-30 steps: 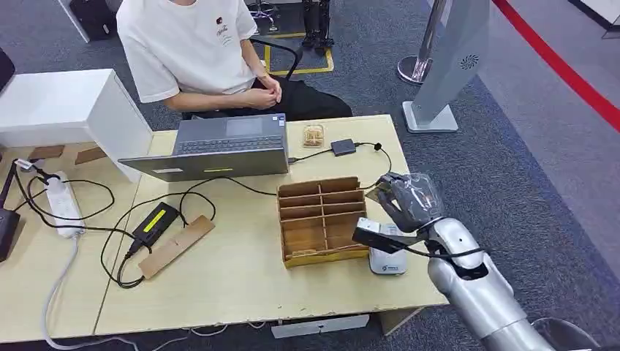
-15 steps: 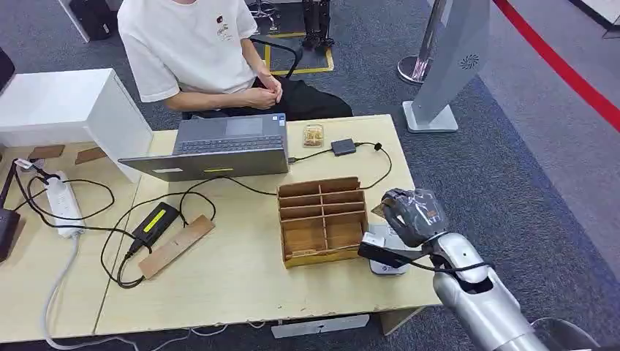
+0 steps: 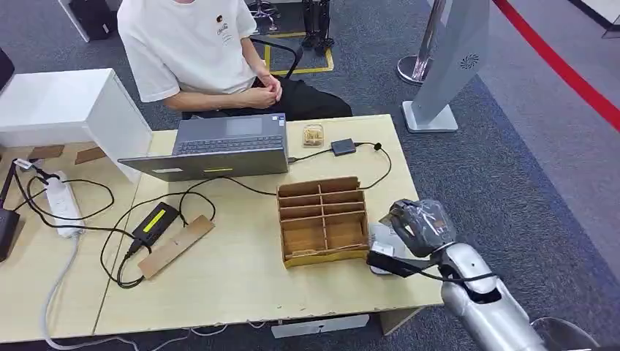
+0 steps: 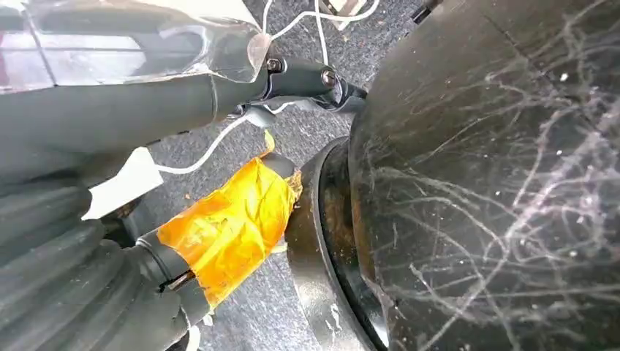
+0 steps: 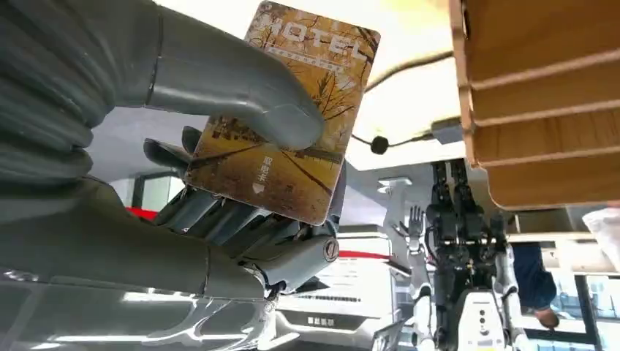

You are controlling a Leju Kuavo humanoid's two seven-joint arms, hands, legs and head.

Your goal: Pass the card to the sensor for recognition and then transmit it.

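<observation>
A: As the head view is looking down on the tabletop (image 3: 241,270), what is lying across it, going from left to right?

B: A white power strip (image 3: 63,203) is sitting at the far left with dark cables trailing from it. Next a black adapter (image 3: 155,221) is lying beside a strip of cardboard (image 3: 176,246). Behind them a grey laptop (image 3: 212,146) is standing open, and a person (image 3: 197,51) in a white shirt is sitting past it. A wooden divider box (image 3: 322,219) is standing right of centre.

A: And the sensor and the card?

B: The white sensor (image 3: 379,241) is lying just beside the box's right side. The right robot hand (image 3: 419,224) is hovering over it. In the right wrist view its thumb (image 5: 241,88) is pressing the hotel card (image 5: 281,110) against the fingers (image 5: 219,219), so the card is being pinched firmly.

A: The left robot hand?

B: The left robot hand (image 4: 110,241) is showing close up in the left wrist view, but I cannot tell whether it is spread or closed.
</observation>
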